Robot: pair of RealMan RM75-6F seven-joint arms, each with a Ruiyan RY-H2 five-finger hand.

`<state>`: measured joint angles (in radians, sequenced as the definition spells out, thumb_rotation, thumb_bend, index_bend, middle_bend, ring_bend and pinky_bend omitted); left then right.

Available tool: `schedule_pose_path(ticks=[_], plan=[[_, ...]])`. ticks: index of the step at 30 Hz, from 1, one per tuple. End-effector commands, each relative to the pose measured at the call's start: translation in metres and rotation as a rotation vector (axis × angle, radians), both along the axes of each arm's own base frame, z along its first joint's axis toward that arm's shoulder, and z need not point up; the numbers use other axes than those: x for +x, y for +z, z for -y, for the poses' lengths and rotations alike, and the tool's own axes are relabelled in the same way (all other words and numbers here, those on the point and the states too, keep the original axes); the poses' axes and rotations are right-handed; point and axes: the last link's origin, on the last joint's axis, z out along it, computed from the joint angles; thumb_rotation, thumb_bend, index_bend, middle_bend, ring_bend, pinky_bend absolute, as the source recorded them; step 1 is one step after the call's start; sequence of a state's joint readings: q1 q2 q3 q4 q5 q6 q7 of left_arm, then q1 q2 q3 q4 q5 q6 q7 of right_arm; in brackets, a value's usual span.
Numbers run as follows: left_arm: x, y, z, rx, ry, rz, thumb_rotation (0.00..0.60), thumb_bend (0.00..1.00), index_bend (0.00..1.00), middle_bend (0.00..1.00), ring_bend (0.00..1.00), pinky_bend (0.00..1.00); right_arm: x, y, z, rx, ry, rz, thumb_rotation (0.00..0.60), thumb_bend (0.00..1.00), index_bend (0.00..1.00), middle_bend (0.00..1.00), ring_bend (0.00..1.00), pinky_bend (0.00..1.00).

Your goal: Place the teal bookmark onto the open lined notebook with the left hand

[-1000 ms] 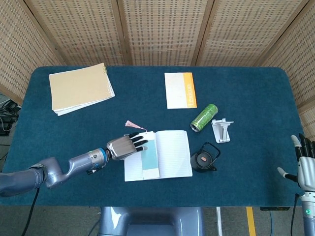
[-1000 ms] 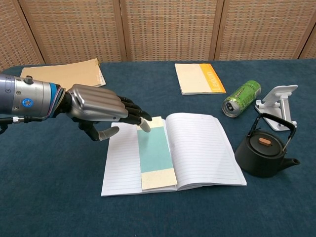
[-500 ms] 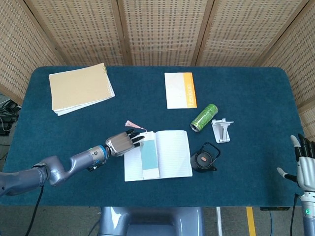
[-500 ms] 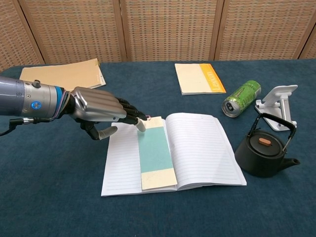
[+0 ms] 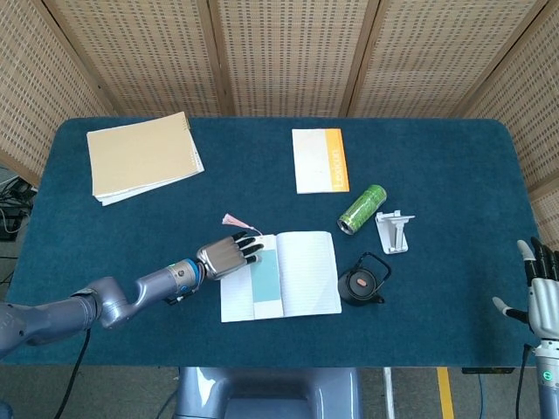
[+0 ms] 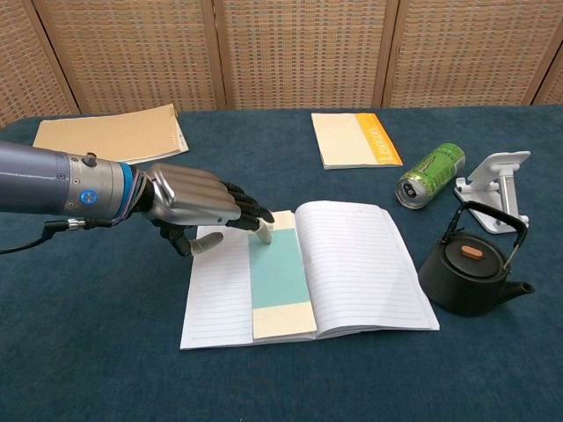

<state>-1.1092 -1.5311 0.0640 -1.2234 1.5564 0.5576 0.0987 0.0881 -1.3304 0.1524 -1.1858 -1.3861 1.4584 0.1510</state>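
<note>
While the flat teal bookmark [image 6: 280, 286] lies on the open lined notebook [image 6: 361, 264], your left hand [image 6: 198, 204] holds nothing, fingertips [image 6: 262, 229] touching its top; right hand [image 5: 543, 297] spread, empty.

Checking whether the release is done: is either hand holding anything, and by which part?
Left hand fingertips sit at the bookmark top end; grip or touch cannot be told. Right hand holds nothing.

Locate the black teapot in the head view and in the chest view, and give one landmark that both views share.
Head view: the black teapot sits right of centre, just off the open notebook's right edge, below the green can.
Chest view: the teapot is at the right, beside the notebook's right page, in front of the white phone stand.
Shared landmark: the green can, lying on its side behind the teapot.
</note>
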Motion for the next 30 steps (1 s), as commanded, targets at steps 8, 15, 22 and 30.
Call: schedule_pose_path(ticks=[8,15,22,30], plan=[[0.003,-0.003,0.000,0.004,-0.008,0.003,0.600,0.77,0.11,0.00,0.00,0.07,0.000,0.000,0.000,-0.002,0.001,0.001,0.600,0.11,0.02,0.00,0.00,0.00],[0.007,-0.004,-0.002,0.011,-0.020,0.006,0.600,0.77,0.11,0.00,0.00,0.07,0.000,0.000,0.000,-0.004,0.003,0.001,0.600,0.11,0.02,0.00,0.00,0.00],[0.011,-0.006,-0.003,0.013,-0.022,0.013,0.600,0.77,0.11,0.00,0.00,0.07,0.001,0.001,0.000,-0.005,0.005,0.001,0.600,0.11,0.02,0.00,0.00,0.00],[0.011,-0.003,-0.003,0.025,-0.018,0.033,0.600,0.77,0.11,0.00,0.00,0.07,0.001,0.001,0.000,-0.007,0.007,0.000,0.600,0.11,0.02,0.00,0.00,0.00]])
